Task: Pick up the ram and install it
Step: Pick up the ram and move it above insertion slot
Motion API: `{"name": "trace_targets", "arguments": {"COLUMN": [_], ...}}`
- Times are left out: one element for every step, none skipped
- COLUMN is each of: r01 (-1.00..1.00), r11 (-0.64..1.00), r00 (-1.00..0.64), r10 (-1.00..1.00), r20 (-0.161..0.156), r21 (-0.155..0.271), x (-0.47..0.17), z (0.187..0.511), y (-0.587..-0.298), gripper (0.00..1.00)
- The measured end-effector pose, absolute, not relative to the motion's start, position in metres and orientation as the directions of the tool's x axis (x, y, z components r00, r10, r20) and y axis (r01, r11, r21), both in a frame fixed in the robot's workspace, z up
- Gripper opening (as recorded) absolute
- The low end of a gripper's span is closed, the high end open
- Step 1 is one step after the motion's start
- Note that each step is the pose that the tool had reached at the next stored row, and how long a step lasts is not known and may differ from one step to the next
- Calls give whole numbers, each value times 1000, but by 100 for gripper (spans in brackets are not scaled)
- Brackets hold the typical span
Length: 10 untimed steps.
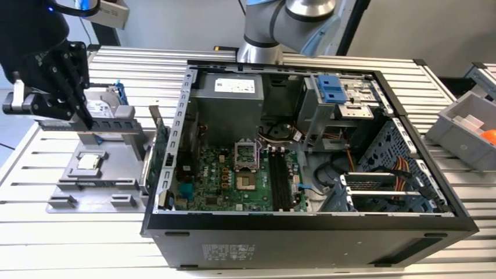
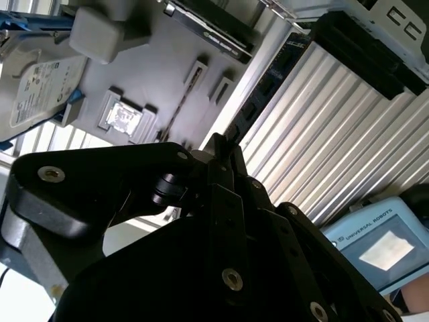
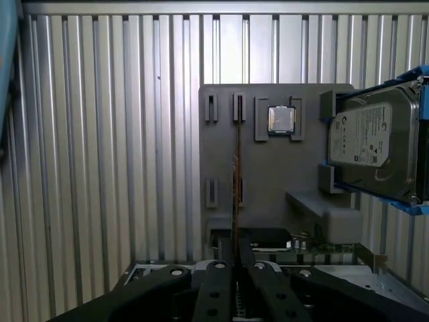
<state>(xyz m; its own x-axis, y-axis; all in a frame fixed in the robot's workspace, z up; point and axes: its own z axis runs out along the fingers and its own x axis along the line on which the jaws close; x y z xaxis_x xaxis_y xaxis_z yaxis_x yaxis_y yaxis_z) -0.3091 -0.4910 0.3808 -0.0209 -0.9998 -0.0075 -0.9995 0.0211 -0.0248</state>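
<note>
The ram (image 3: pixel 237 168) stands on edge as a thin dark stick in a slotted holder on the grey fixture plate (image 3: pixel 281 174). It also shows edge-on as a thin line (image 2: pixel 179 102) in the second wrist view. My black gripper (image 1: pixel 85 125) hangs well above this plate at the exterior view's left, outside the computer case. In both wrist views the ram's line runs straight toward the gripper's tip (image 3: pixel 236 258) (image 2: pixel 222 142), so the gripper is lined up over it and apart from it.
A silver hard drive in a blue frame (image 3: pixel 369 141) and a small square chip (image 3: pixel 281 119) share the fixture plate (image 1: pixel 101 174). A green card (image 1: pixel 159 151) stands beside the open case (image 1: pixel 310 226). The motherboard (image 1: pixel 232 174) lies inside. A grey bin (image 1: pixel 465 125) sits far right.
</note>
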Motion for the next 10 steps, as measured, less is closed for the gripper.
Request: {"name": "trace_targets", "arguments": {"r01": [-999, -999, -999, -999, -999, -999, -999, -999, -999, -999], "r11": [21, 21, 21, 21, 21, 20, 20, 20, 20, 20], "r00": [-21, -21, -21, -20, -20, -20, -20, -20, -20, -20], "r10": [-1000, -1000, -1000, -1000, -1000, -1000, -1000, -1000, -1000, -1000], "r20": [-8, -7, -7, -7, -7, -8, -8, -8, -7, -7], "r21": [-25, -25, -25, -25, -25, -25, -25, -25, -25, -25], "x": [-308, -306, -305, -303, -302, -300, -299, -297, -296, -294], "z": [381, 381, 381, 381, 381, 381, 381, 381, 381, 381], "y": [-491, -491, -491, -491, -491, -491, -491, -491, -491, -491], "gripper": [0, 0, 0, 0, 0, 0, 0, 0, 0, 0]}}
